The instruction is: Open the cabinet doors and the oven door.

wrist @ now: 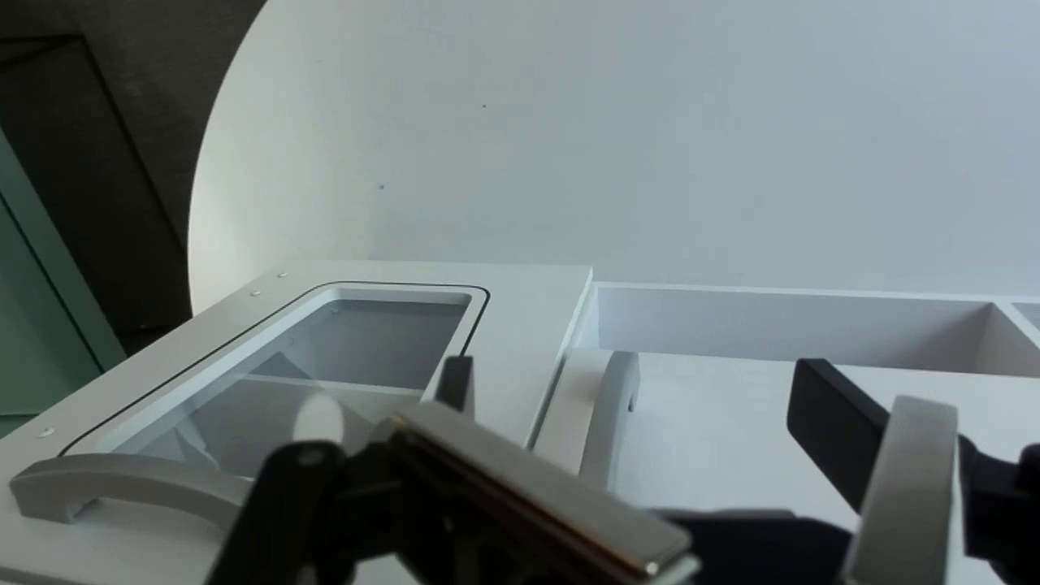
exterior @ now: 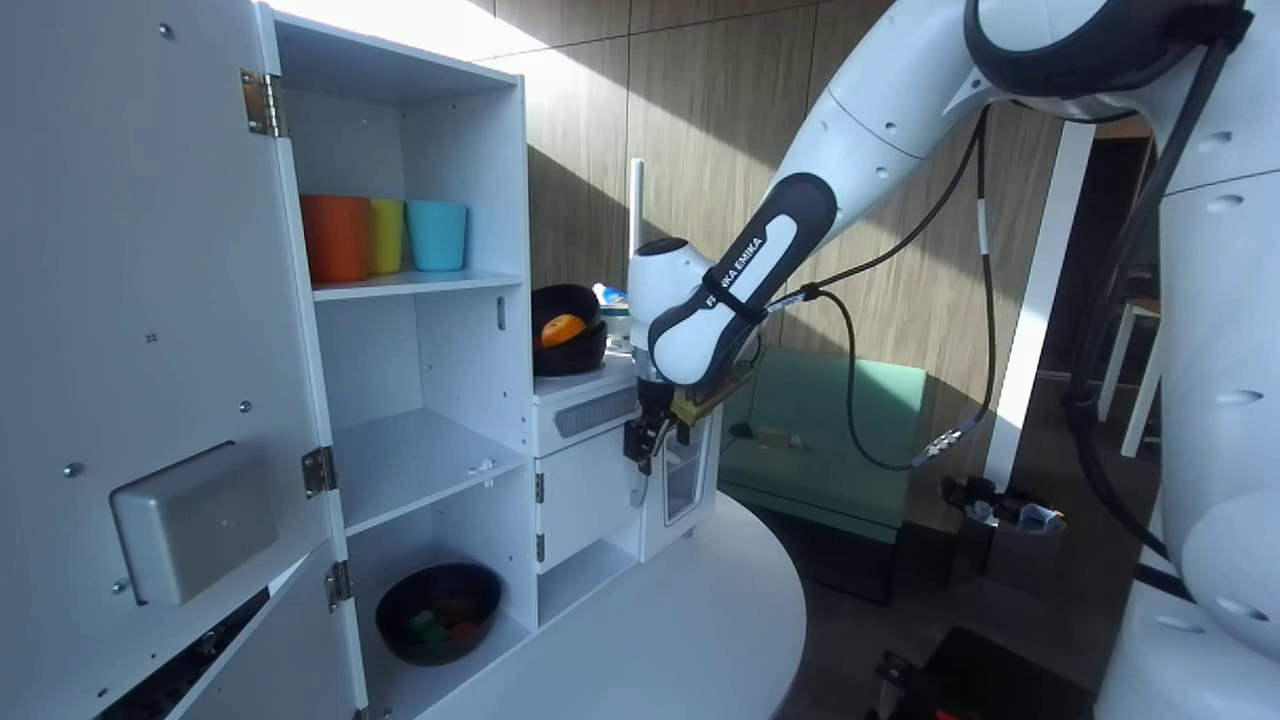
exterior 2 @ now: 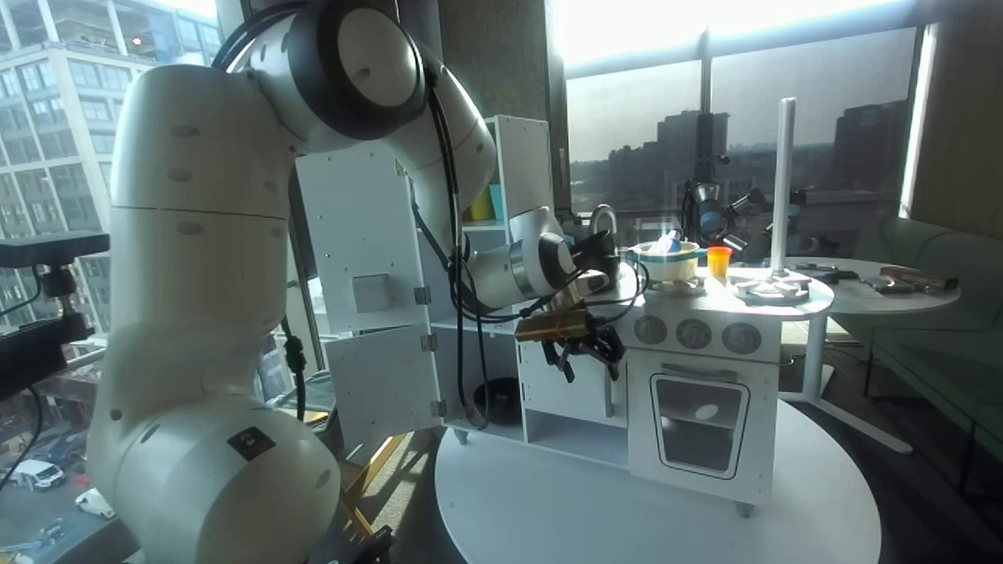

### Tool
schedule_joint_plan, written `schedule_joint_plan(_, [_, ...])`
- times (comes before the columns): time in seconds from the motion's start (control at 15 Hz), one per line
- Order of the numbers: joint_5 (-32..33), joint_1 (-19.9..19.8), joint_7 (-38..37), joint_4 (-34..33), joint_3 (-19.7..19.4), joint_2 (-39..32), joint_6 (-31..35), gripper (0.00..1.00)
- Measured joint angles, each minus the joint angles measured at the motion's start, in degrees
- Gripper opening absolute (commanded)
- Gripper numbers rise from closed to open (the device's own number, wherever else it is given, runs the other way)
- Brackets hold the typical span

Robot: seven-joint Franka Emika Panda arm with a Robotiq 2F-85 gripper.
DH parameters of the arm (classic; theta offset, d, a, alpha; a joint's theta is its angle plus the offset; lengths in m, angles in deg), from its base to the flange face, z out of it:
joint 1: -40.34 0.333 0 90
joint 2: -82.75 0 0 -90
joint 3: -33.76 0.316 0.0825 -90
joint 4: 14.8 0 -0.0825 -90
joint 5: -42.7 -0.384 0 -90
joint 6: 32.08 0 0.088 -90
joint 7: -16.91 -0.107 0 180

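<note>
Oven door (exterior 2: pixel 700 439) and small door (exterior: pixel 585 505), both closed, are near the gripper (exterior 2: pixel 591 372), whose jaws are spread wide, released. They hang close by the small door's upright handle (wrist: pixel 611 418), which shows between them in the wrist view; whether they touch it I cannot tell. The white arm (exterior: pixel 880 100) slopes down to the gripper from above. Just beside the small door, the oven door carries a crossbar (exterior 2: pixel 699 373) along its top, with knobs (exterior 2: pixel 694 334) higher up. On the counter (exterior 2: pixel 821 294) stand a pot (exterior 2: pixel 666 265), an orange tumbler (exterior 2: pixel 718 262) and dark bowls (exterior: pixel 575 358). Next to it rises the cabinet (exterior: pixel 465 170), its cabinet doors (exterior: pixel 120 300) swung wide in both exterior views: the upper is longer and bears a grey box (exterior: pixel 200 525), the lower hangs beneath it. Inside, orange, yellow and blue cups (exterior: pixel 437 235) stand on a high shelf (exterior: pixel 420 285); a black bowl (exterior: pixel 440 610) sits at the bottom, its contents unclear. Cabinet and counter stand on a round white table (exterior 2: pixel 588 525).
</note>
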Motion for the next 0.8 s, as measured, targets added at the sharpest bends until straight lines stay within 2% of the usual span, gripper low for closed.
schedule_joint_plan(0.4, [-10.01,-2.92,6.2,0.17,1.32,-5.6,17.55,1.0])
schedule_joint_plan(0.6, [-16.43,-5.9,12.59,1.52,4.84,-6.82,25.01,1.0])
schedule_joint_plan(0.8, [-20.87,-12.66,18.0,3.75,12.3,-6.82,29.77,1.0])
